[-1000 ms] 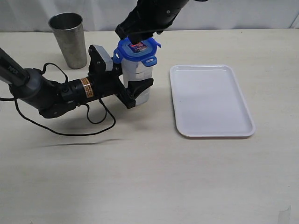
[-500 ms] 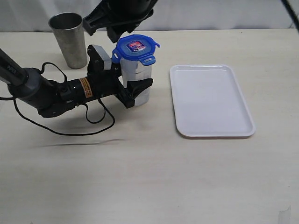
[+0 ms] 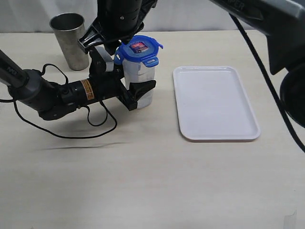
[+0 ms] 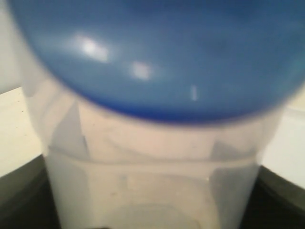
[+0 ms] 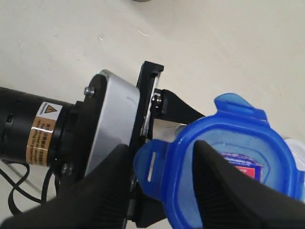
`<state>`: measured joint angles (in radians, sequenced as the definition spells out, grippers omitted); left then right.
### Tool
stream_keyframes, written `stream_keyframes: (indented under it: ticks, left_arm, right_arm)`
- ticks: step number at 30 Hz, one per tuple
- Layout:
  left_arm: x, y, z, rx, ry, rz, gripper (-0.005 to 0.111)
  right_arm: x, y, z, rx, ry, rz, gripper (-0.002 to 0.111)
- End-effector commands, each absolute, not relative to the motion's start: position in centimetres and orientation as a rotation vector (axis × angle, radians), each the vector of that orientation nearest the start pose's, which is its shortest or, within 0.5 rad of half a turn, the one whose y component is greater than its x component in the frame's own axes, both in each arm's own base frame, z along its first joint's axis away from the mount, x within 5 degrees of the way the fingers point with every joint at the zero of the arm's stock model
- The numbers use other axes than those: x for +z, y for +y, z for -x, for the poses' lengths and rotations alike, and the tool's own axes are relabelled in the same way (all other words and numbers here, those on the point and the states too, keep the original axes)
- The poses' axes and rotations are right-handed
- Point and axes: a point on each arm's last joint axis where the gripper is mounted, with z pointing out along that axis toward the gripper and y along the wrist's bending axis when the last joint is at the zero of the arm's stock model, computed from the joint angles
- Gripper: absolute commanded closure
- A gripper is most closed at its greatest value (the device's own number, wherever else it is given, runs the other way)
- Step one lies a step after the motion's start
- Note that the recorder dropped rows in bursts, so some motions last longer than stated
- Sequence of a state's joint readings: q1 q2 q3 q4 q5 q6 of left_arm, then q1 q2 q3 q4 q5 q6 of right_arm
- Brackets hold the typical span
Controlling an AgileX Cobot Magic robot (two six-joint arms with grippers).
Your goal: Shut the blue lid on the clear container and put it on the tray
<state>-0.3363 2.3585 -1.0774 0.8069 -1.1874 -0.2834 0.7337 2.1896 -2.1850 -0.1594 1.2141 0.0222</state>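
Observation:
The clear container (image 3: pixel 142 74) stands upright on the table, left of the tray (image 3: pixel 217 102). My left gripper (image 3: pixel 134 82) lies low and is shut on the container's sides; its dark fingers (image 4: pixel 19 191) press the container wall (image 4: pixel 152 162). The blue lid (image 3: pixel 138 50) with its red-and-white label rests on the container's mouth and fills the upper left wrist view (image 4: pixel 152 57). My right gripper (image 3: pixel 110 47) hangs over the lid's left edge. In the right wrist view it (image 5: pixel 161 149) is open, its fingers (image 5: pixel 112 186) straddling one snap tab (image 5: pixel 151 167) of the lid (image 5: pixel 248 138).
A grey steel cup (image 3: pixel 70 40) stands at the back left, behind my left arm (image 3: pixel 52 95). That arm's black cable (image 3: pixel 90 129) loops over the table in front of it. The right arm's dark links (image 3: pixel 267 19) cross the upper right.
My right gripper has swung from behind the lid to its left edge. The lid stays on the container, and the left gripper has not moved.

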Motion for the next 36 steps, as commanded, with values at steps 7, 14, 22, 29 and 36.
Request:
stream_keyframes:
  ticks: [7, 14, 22, 29, 36]
  left_arm:
    - [5.9, -19.0, -36.4, -0.804, 1.53, -0.907, 0.107]
    - [5.9, -19.0, -36.4, -0.804, 1.53, -0.907, 0.107]
    - [5.9, -19.0, -36.4, -0.804, 1.53, -0.907, 0.107]
    - [5.9, -19.1, -36.4, -0.807, 1.525, -0.905, 0.107]
    - [5.9, -19.1, -36.4, -0.805, 1.527, -0.906, 0.107]
  right_arm:
    - [27.7, 30.7, -36.7, -0.082, 2.532, 0.97, 0.067]
    - [27.3, 32.0, -35.4, -0.236, 2.459, 1.055, 0.068]
    - [25.4, 32.7, -35.1, -0.351, 2.449, 1.074, 0.067]
    - [22.8, 33.5, -35.2, -0.396, 2.461, 1.154, 0.068]
    - [22.1, 34.4, -34.7, -0.473, 2.401, 1.243, 0.073]
